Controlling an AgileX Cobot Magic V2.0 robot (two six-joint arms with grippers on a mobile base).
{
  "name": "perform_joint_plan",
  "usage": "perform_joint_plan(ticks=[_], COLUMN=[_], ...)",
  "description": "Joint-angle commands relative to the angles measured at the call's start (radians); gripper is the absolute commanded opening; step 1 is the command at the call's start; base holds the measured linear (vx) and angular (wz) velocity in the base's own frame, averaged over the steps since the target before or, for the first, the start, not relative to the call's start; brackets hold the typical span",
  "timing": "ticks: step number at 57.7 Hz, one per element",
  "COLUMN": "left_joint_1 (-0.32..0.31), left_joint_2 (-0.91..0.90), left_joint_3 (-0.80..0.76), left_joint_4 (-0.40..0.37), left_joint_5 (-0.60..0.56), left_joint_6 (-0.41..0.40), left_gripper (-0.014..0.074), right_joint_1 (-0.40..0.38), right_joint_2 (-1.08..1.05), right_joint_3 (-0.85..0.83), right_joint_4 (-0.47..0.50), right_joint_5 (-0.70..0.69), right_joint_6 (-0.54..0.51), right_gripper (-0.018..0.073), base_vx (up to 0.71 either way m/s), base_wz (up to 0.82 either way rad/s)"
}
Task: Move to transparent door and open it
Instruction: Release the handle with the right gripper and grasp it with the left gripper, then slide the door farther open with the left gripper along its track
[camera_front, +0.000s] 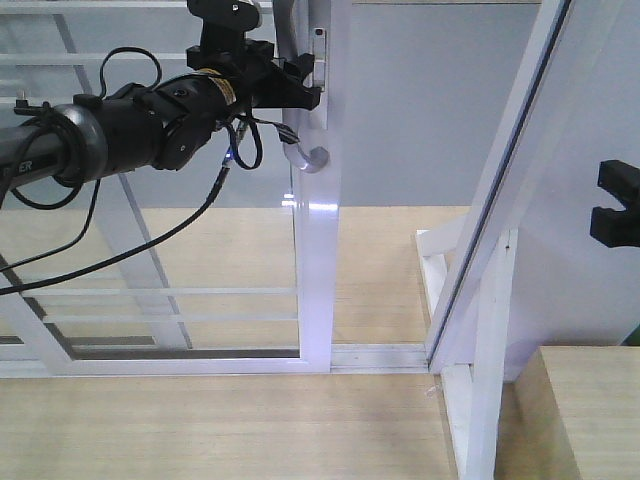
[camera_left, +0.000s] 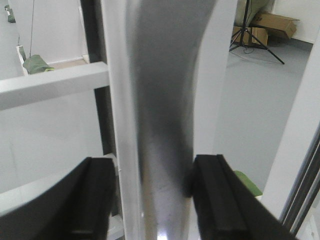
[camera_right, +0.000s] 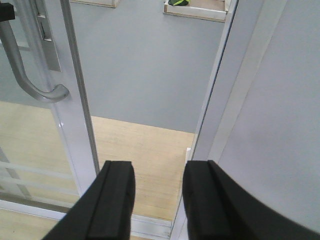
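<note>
Left claw (camera_front: 305, 85) is pressed onto the curved silver pull handle (camera_left: 160, 125), one pad on either side of the bar; the wrist view shows the right-side pad touching the metal and the other at least just beside it. The grip sits high on the handle, above its lower bend. The handle is fixed to the stile (camera_front: 318, 270) of the transparent door (camera_front: 200, 250), and an open gap separates that stile from the slanted white frame post (camera_front: 490, 230).

Right claw (camera_right: 157, 197) hangs spread and empty, well apart from the handle, near the frame post.

The step in hand looks like sliding the panel. Pull straight along the floor track (camera_front: 380, 355), away from the frame post, keeping the wrist level so the pads do not slide down the handle or twist the panel off its rail.
</note>
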Motion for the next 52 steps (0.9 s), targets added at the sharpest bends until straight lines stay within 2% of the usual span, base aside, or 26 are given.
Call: perform_joint_plan(ticks=[1, 10, 18, 42, 52], left_joint_1=[0.008, 0.02, 0.02, 0.083, 0.109], left_joint_2=[-0.064, -0.065, -0.078, -0.128, -0.166], left_joint_3=[-0.036, -0.036, -0.036, -0.036, -0.036], left_joint_4=[-0.019, -0.023, -0.074, -0.071, -0.07], left_joint_5=[-0.061, -0.016, 0.069, 0.229, 0.238], left_joint_6=[-0.005, -0.009, -0.006, -0.006, -0.004], left_gripper=[0.0386, 0.0363, 0.0363, 0.0363, 0.0363], right_joint_1=[-0.007, -0.007, -0.007, -0.007, -0.007], right_joint_2=[-0.004, -0.004, -0.004, -0.004, -0.004], right_joint_3=[-0.028, -0.028, -0.028, -0.028, -0.028], right_joint_4=[-0.002, -0.002, -0.002, -0.002, -0.002], right_joint_5=[-0.075, -0.075, -0.073, -0.071, -0.071], right_joint_6=[-0.004, -0.004, -0.004, -0.004, -0.004], right_gripper=[0.0328, 0.0328, 0.0328, 0.0328, 0.0328], base_vx=[0.0, 0.0, 0.0, 0.0, 0.0], base_wz=[0.0, 0.0, 0.0, 0.0, 0.0])
